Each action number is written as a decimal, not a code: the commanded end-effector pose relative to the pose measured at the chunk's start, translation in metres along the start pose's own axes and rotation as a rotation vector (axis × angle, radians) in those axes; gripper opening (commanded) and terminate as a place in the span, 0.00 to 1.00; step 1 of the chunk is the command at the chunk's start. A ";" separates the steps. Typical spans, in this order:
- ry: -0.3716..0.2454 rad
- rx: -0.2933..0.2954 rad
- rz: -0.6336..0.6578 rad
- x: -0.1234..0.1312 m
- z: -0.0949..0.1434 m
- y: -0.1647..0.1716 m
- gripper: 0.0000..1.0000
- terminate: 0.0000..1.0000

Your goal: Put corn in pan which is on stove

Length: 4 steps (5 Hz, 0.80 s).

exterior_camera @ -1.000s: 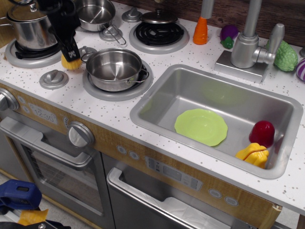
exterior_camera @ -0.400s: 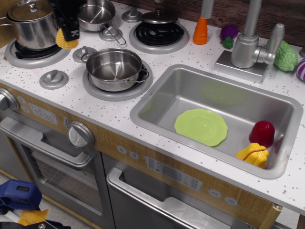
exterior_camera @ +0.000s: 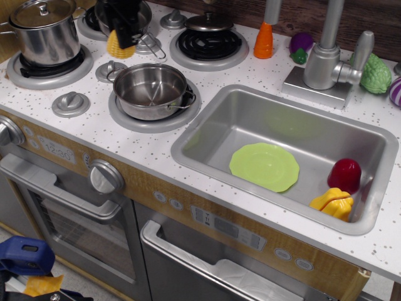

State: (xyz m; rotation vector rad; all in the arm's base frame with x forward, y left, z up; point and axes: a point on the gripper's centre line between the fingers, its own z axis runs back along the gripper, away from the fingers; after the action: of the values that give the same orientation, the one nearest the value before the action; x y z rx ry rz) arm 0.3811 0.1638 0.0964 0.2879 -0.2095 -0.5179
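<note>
While it hangs above the far left part of the stove [exterior_camera: 81,135], the black gripper [exterior_camera: 122,39] pinches the corn [exterior_camera: 117,47] between its fingers, the yellow ribbed piece protruding below and to the left of the fingertips, clear of the speckled top. Corn and claw sit just beyond the far left rim of the pan [exterior_camera: 150,91], which rests on the near right burner ring with its bowl bare. To the left, the tall lidded pot [exterior_camera: 42,31] occupies the near left burner; behind the gripper a small saucepan [exterior_camera: 141,19] is partly hidden. A loose lid [exterior_camera: 208,22] lies on the far right burner. Right of the stove, the sink [exterior_camera: 207,132] contains a green plate [exterior_camera: 264,166], a red toy [exterior_camera: 344,175] and a lumpy yellow toy [exterior_camera: 333,204]. An orange carrot [exterior_camera: 264,40] stands by the tap [exterior_camera: 326,59]. Markings on the oven display panel [exterior_camera: 57,150] are too small to read.
</note>
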 end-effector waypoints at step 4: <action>-0.061 0.031 0.079 0.008 0.005 -0.032 1.00 0.00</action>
State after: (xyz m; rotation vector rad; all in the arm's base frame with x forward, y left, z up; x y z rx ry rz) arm 0.3679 0.1314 0.0625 0.2520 -0.2205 -0.4458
